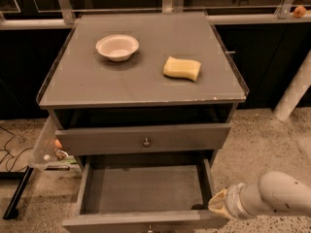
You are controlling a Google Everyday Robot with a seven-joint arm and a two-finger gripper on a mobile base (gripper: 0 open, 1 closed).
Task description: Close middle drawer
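Speckled flooring [272, 140] surrounds the grey cabinet [146, 84], whose middle drawer [143, 189] stands pulled well out, with the gripper [218, 207] by its front right corner, its grip impossible to tell.

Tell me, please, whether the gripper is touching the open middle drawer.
Cannot tell. The camera view shows the gripper at the right front corner of the middle drawer, overlapping its edge, but neither contact nor a gap is plain.
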